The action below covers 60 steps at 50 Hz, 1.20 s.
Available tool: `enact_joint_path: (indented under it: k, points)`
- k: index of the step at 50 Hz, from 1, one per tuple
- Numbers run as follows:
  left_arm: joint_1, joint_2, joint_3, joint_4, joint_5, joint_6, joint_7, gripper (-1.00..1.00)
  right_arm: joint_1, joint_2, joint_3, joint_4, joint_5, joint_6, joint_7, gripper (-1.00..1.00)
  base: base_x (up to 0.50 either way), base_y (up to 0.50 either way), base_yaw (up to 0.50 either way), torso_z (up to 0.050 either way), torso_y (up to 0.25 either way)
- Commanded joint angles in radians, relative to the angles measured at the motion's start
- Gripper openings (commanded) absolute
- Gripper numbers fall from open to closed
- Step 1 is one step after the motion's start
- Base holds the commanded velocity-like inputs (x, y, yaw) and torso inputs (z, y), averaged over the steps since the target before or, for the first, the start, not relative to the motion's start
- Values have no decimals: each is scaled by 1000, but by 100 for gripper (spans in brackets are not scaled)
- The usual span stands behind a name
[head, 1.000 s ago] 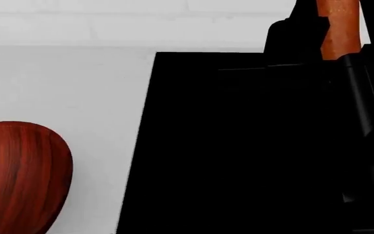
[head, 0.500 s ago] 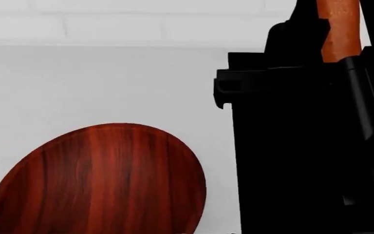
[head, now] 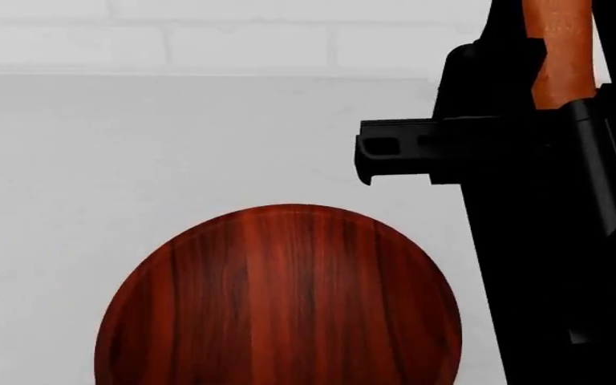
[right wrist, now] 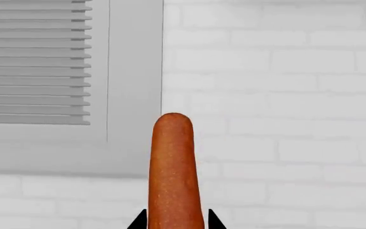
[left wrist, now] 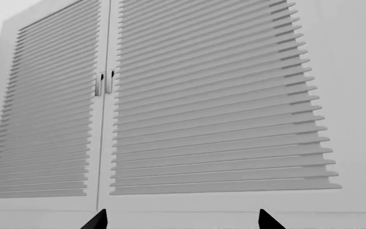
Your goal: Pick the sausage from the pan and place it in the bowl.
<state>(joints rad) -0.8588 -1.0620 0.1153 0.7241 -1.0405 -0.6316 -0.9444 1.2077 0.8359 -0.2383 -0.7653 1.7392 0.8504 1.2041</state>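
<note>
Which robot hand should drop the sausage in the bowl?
The right gripper. It holds the sausage, above and right of the bowl. The left gripper is open, facing louvered cabinet doors.

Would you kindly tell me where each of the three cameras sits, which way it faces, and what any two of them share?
Head view: on the robot's head, looking forward and down at the bowl on a pale surface; the dark right arm fills its right side, holding the sausage.
Left wrist view: near the left claw, facing white louvred doors; only two dark fingertips show, apart, with nothing between them.
Right wrist view: near the right claw, facing a white brick wall; its fingertips flank the sausage.
Shared: the sausage shows in the head and right wrist views.
</note>
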Motion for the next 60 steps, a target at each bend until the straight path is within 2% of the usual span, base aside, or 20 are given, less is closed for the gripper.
enact_joint_path:
  k: [1, 6, 15, 26, 37, 40, 52, 60]
  points:
    - [12, 26, -25, -14, 34, 7, 26, 100, 67, -21, -27, -4, -35, 66, 1, -100, 0, 0, 0, 0, 0]
    - [24, 26, -31, -17, 35, 13, 26, 100, 141, -42, -62, 33, 62, 70, 53, -100, 0, 0, 0, 0, 0]
    - [64, 25, -47, -23, 47, 36, 29, 100, 317, -116, -208, 153, 186, 146, 139, -100, 0, 0, 0, 0, 0]
    - [75, 36, -43, -33, 62, 45, 33, 100, 390, -174, -330, 330, 299, 194, 150, -100, 0, 0, 0, 0, 0]
    - [48, 67, -6, -52, 84, 37, 38, 100, 448, -161, -479, 453, 491, 298, 152, -100, 0, 0, 0, 0, 1]
    - [43, 73, 0, -53, 87, 36, 39, 100, 443, -160, -498, 475, 489, 308, 146, -100, 0, 0, 0, 0, 0]
    - [21, 76, 6, -61, 78, 20, 37, 100, 413, -153, -593, 446, 548, 335, 175, -100, 0, 0, 0, 0, 0]
    - [50, 73, -2, -51, 87, 32, 34, 100, 397, -134, -604, 404, 598, 306, 180, -100, 0, 0, 0, 0, 0]
